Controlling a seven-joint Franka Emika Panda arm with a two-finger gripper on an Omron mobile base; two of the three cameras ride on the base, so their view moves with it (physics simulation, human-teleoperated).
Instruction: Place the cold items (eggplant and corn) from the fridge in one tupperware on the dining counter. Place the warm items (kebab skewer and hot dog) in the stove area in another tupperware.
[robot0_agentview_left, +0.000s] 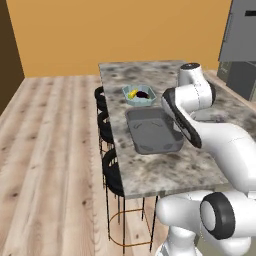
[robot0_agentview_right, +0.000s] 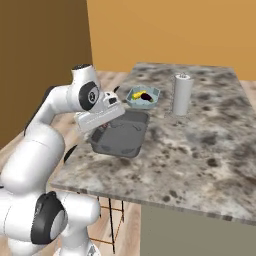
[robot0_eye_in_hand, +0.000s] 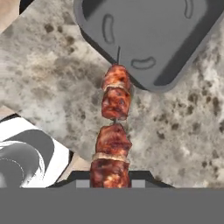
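Grey plastic tupperware sits empty on the speckled stone counter; behind it in the right base view, the pale blue tupperware already holds corn and eggplant. The gripper, closed on the browned kebab skewer, hovers near the grey one. Hot dog remains.

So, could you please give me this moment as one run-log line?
gripper: shut on kebab skewer | skewer tip over rim of grey tupperware, empty | blue tupperware: corn, eggplant inside
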